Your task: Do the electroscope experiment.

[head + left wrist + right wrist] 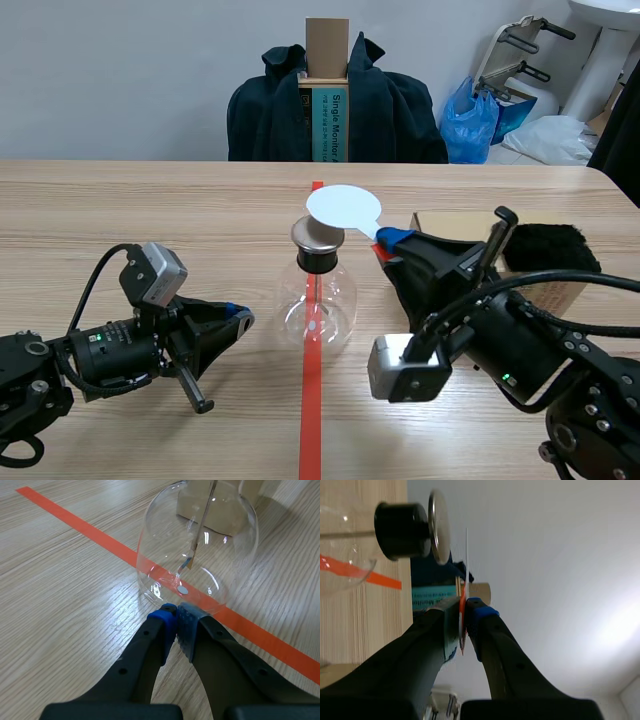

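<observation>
The electroscope, a clear glass flask (316, 305) with a black stopper and a metal disc (318, 235) on top, stands on the red tape line. My right gripper (392, 240) is shut on the red handle of a white round paddle (343, 207), whose disc hovers just above the metal disc. The right wrist view shows the paddle (466, 560) edge-on beside the metal disc (439, 527). My left gripper (176, 614) is shut on nothing, its tips close to the flask (200, 545) wall, low by the table. A thin foil strip (189, 562) hangs inside.
A cardboard box (520, 285) with a black fuzzy pad (548, 248) on it sits behind my right arm. A chair draped with a dark jacket (335, 105) stands across the table. A blue bag (472, 120) lies beyond.
</observation>
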Controlling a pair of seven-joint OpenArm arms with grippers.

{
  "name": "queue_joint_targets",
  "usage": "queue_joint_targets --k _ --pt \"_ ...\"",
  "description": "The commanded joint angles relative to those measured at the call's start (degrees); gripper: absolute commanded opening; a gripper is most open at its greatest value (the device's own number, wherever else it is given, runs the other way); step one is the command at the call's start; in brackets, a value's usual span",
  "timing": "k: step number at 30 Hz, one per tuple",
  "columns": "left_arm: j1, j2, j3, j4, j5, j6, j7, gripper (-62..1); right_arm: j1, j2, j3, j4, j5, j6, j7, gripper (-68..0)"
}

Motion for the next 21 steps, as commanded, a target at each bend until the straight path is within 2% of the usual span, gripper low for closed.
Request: queue_joint_targets --k 1,12,16,21 --pt "-0.1 0.0 -0.1 1.1 -0.5 -0.2 -1.0 -57.9 1.0 0.3 0.9 1.2 0.4 -0.4 -1.7 -66.8" --pt "-0.1 0.0 -0.1 1.1 -0.5 -0.2 -1.0 -57.9 1.0 0.5 1.1 1.2 0.4 -0.5 -14.0 -66.8" --pt "-0.1 0.0 -0.1 1.1 -0.5 -0.2 -1.0 -57.9 1.0 0.5 1.1 1.2 0.4 -0.5 -16.5 -66.8" --pt "-0.1 0.0 -0.1 1.1 -0.5 -0.2 -1.0 -58.0 1.0 0.5 1.1 1.2 -0.3 -0.5 -16.9 -66.8"
